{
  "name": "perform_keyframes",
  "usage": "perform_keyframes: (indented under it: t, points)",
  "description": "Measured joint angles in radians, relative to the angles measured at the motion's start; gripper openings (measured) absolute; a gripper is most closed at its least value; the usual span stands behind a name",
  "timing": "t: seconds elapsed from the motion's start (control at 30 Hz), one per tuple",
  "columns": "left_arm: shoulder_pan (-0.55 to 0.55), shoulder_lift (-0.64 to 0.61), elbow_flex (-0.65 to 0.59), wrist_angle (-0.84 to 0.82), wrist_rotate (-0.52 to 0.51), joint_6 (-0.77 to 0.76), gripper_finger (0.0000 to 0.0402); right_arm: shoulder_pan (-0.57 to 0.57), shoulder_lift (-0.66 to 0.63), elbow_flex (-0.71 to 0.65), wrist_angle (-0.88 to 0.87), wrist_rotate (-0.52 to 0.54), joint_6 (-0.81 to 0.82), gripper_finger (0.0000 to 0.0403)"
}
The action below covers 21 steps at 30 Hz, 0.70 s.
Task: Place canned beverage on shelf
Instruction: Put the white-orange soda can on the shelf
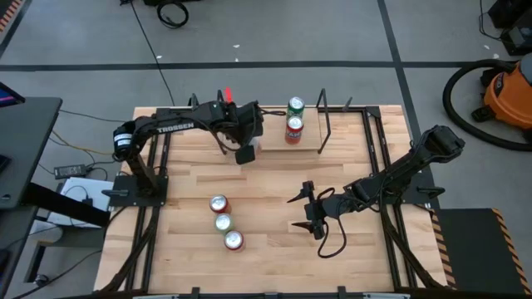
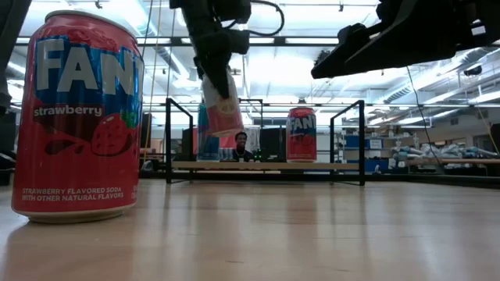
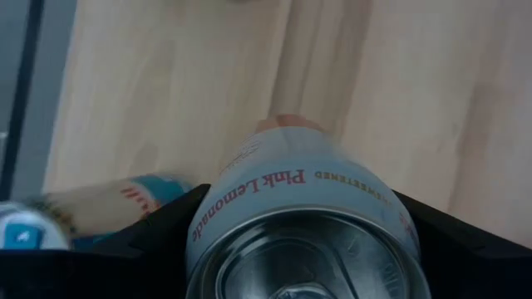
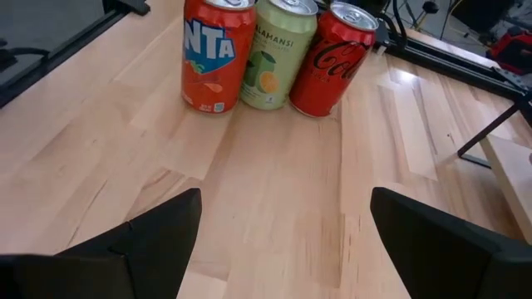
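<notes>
Gripping a pink lemonade can [image 3: 307,220] tightly between its fingers, the left gripper [image 1: 247,143] holds it in the air over the left end of the shelf [image 1: 309,146], where two cans [image 1: 294,119] already stand, while the right gripper [image 1: 306,211] hovers spread wide near three cans [image 1: 224,223] on the table [image 1: 274,257].

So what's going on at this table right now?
The left gripper holds a pink lemonade can over the left end of the shelf, where two cans already stand. The right gripper hovers open over mid-table. Three more cans wait in a row near the table's front.
</notes>
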<state>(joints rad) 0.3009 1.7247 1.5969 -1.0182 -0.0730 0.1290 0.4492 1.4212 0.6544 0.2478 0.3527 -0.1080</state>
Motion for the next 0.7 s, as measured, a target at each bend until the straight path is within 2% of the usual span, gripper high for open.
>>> perform_keyframes:
  t: [0.47,0.7]
  points:
    - [0.021,0.187,0.198,-0.058,0.004,0.133,0.0313,-0.006,0.000,0.000,-0.040,0.028,0.020,0.0362]
    - [0.051,0.222,0.209,-0.001,0.007,0.264,0.0313,-0.006,0.000,0.000,-0.045,0.025,0.028,0.0362]
